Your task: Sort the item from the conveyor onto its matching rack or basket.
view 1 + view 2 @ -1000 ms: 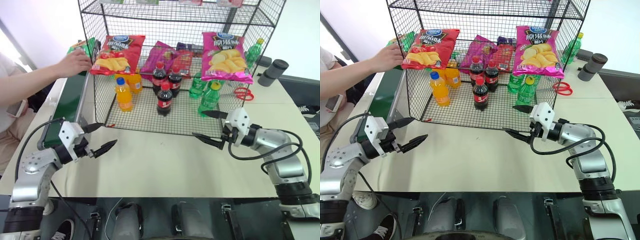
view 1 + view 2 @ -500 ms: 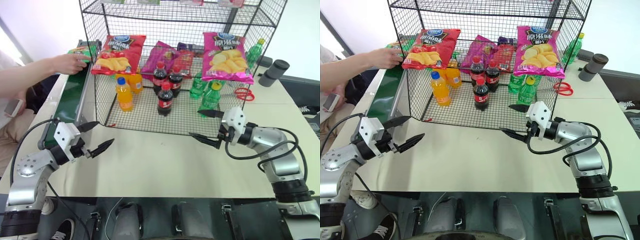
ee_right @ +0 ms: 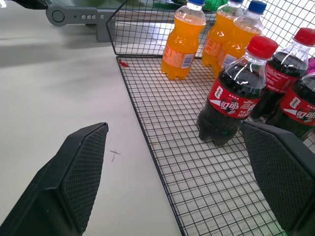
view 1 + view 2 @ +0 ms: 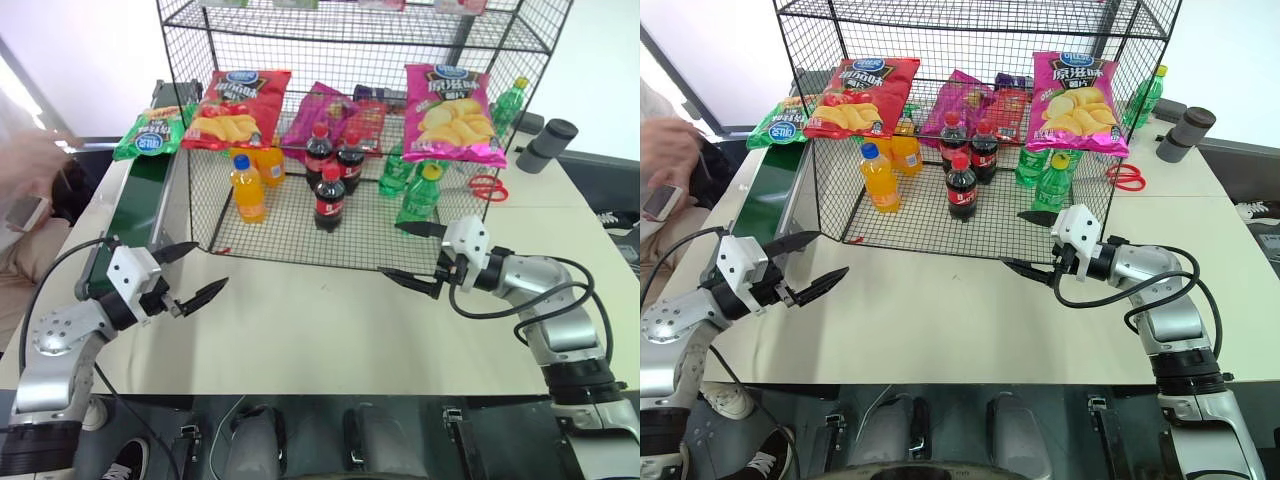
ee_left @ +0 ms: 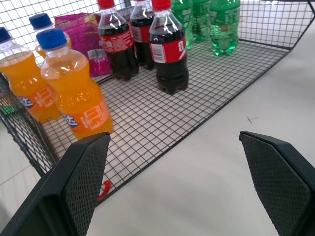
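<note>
Green crisp bag (image 4: 152,133) sat on conveyor (image 4: 140,205), upper left of frame, beside rack (image 4: 300,230). My left gripper (image 4: 192,274) and right gripper (image 4: 412,254) hung spread, holding nothing.

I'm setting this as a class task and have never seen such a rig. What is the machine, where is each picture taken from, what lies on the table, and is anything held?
It is a two-armed robot. Two pictures come from cameras on its head, looking down over its arms; the other two come from a camera on each wrist, looking along the black fingers. The left gripper and right gripper are both open and hold nothing. On the table stands a black wire rack with crisp bags hung on it and bottles of orange, cola and green drink inside. Along the rack's left side runs a dark green conveyor, with a green crisp bag lying on its far end.
</note>
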Available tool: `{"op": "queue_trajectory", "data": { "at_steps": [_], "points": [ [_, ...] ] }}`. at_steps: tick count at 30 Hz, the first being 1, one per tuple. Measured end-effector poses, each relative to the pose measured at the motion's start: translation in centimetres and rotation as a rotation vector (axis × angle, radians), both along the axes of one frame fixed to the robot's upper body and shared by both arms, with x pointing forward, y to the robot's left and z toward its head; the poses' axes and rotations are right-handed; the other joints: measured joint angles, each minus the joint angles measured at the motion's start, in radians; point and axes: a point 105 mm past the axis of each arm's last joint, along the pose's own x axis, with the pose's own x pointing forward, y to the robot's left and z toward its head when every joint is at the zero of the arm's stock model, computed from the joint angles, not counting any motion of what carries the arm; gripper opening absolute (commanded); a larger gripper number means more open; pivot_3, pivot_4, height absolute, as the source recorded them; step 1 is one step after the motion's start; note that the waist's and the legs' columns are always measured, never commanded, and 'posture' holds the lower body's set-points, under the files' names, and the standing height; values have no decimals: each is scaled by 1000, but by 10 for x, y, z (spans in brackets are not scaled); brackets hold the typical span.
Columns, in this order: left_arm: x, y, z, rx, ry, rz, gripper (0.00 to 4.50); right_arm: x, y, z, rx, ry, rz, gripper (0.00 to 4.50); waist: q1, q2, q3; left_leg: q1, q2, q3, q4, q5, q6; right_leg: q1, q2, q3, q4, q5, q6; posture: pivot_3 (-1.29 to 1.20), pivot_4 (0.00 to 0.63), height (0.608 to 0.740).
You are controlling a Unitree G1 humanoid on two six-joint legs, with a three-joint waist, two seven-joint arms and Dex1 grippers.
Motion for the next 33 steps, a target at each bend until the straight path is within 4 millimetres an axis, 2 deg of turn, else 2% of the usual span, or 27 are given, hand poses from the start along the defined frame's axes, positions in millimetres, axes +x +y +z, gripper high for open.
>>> {"op": "queue_trajectory", "data": {
  "at_steps": [4, 9, 13, 18, 23, 28, 33],
  "points": [
    [-2, 5, 2, 14, -10, 11, 4500, 0, 8, 2, 1, 2, 22, 4451, -1, 0, 0, 0, 0, 0, 0, 0, 0, 0, 0, 0, 0, 0, 0, 0, 150, 740],
    [-10, 21, -3, 107, -42, 86, 4500, -8, 39, 1, 87, 67, 112, 4451, -2, 0, 0, 0, 1, 0, -1, 0, 0, -1, 0, 0, 0, 0, 0, 0, 150, 740],
    [-18, 41, -5, 286, -114, 174, 4500, -14, 58, 1, 144, 152, 185, 4451, 0, 0, 0, 0, 1, 0, 0, 0, 0, -1, -2, 0, 0, 0, 0, 0, 150, 740],
    [-28, 59, -14, 509, -179, 243, 4500, -38, 88, -5, 177, 296, 362, 4451, 0, 0, 0, 0, 3, 0, -1, 0, 0, -1, -2, 0, 0, 0, -1, 0, 150, 740],
    [-39, 72, -14, 685, -259, 259, 4500, -42, 96, 0, 192, 311, 412, 4451, 0, 0, 0, 0, 3, 0, -1, 0, 0, -2, -3, 0, 0, 0, -1, 0, 150, 740],
    [-49, 99, -14, 874, -341, 332, 4500, -41, 108, 5, 208, 301, 446, 4451, -3, -1, 0, 0, 4, 1, -2, 0, 0, -2, -3, 0, 0, 0, -1, 0, 150, 740],
    [-53, 107, -15, 952, -391, 349, 4500, -43, 120, 13, 307, 379, 495, 4451, -2, -1, -1, -1, 3, 1, -2, 0, 0, -2, -4, 0, 0, 0, -1, 0, 150, 740]
  ]
}}
